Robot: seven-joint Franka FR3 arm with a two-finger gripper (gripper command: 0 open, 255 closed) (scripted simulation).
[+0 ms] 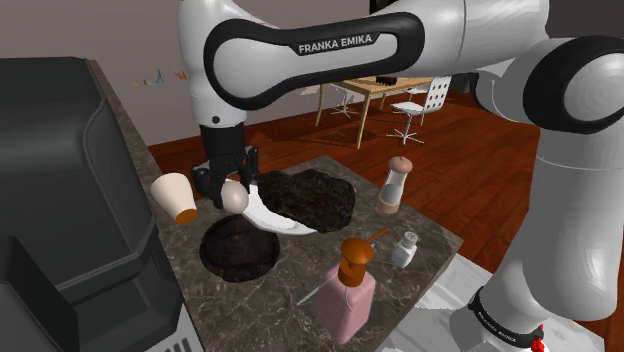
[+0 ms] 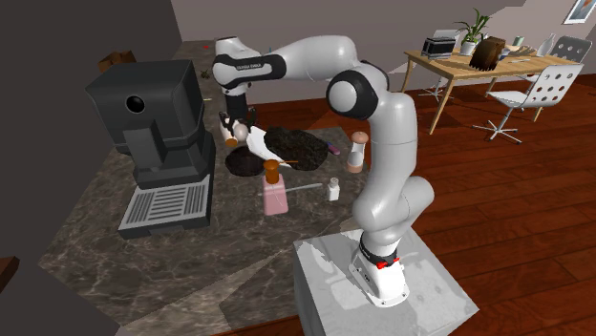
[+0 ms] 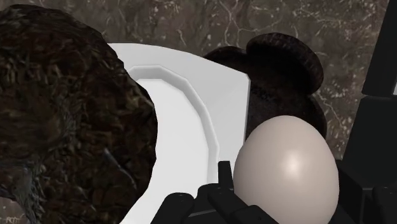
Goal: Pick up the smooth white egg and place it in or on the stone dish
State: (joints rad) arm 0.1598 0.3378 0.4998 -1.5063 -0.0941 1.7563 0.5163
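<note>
The egg (image 3: 286,167) is smooth, off-white and evenly rounded, with a soft highlight. The gripper (image 1: 231,190) has its 2 black fingers clamped on it, holding it over the white plate's (image 3: 184,108) edge, just beside the dark stone dish (image 1: 240,250).

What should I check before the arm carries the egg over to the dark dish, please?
1. Egg clasped between the fingers of the gripper: ok.
2. Dark dish free of other things: ok.
3. Egg above the dish: not ok; it hangs by the rim of the white plate, short of the dish.
4. Egg lifted clear of the counter: cannot tell.
5. Pink bottle out of the way: ok; it stands on the side of the dish away from the egg.
</note>
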